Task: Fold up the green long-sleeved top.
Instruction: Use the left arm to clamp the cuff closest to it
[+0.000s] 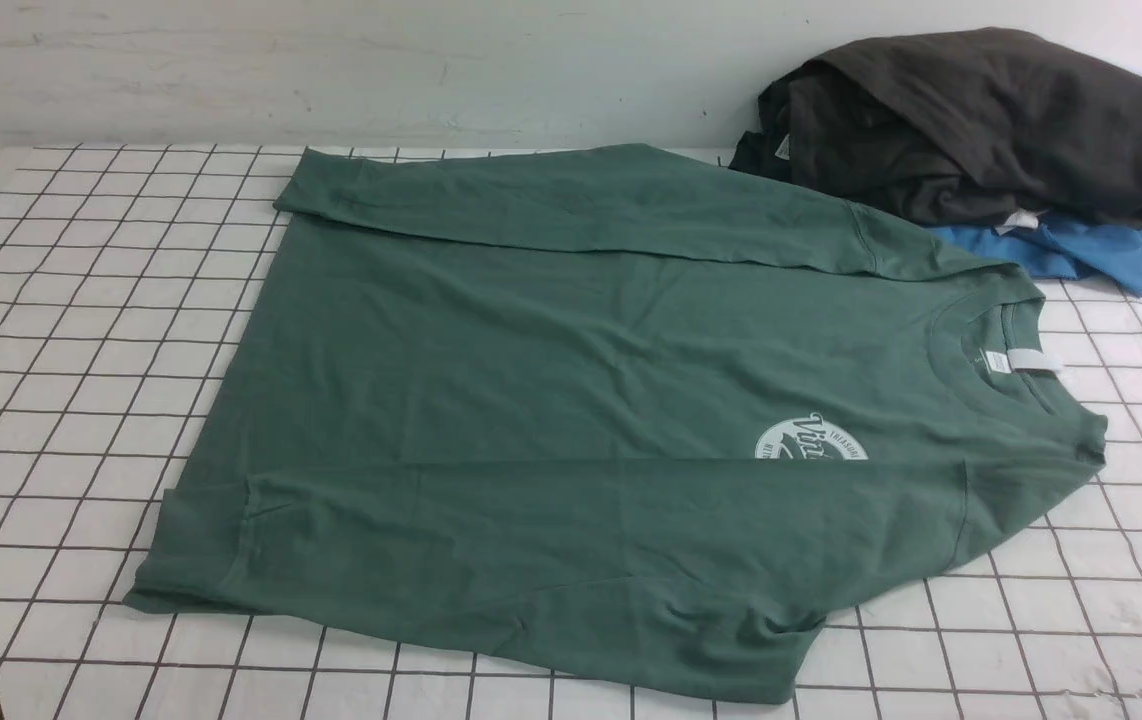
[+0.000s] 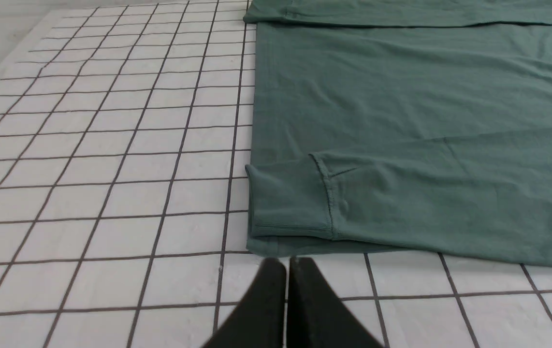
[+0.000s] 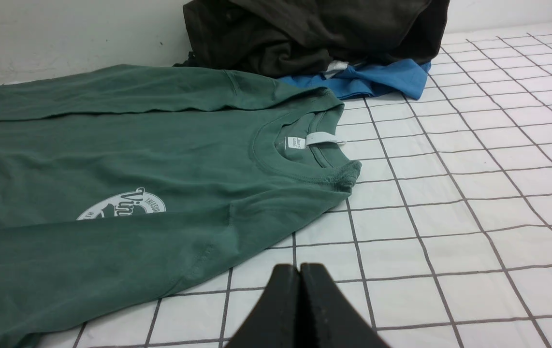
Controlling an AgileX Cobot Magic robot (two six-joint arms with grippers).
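The green long-sleeved top (image 1: 571,400) lies flat on the gridded table, neck to the right, hem to the left, both sleeves folded across the body. Its white neck label (image 1: 1021,362) and half-covered round white logo (image 1: 811,440) show. In the left wrist view, my left gripper (image 2: 287,263) is shut and empty just short of the top's near hem corner (image 2: 285,208) and the sleeve cuff there. In the right wrist view, my right gripper (image 3: 299,268) is shut and empty over bare table, near the top's shoulder (image 3: 237,227). Only a dark bit of my left gripper shows in the front view, at the bottom left corner.
A dark charcoal-grey garment (image 1: 981,120) is heaped on a bright blue garment (image 1: 1071,250) at the back right, against the wall, touching the top's far shoulder. The white table with dark grid lines (image 1: 61,300) extends left and right of the top.
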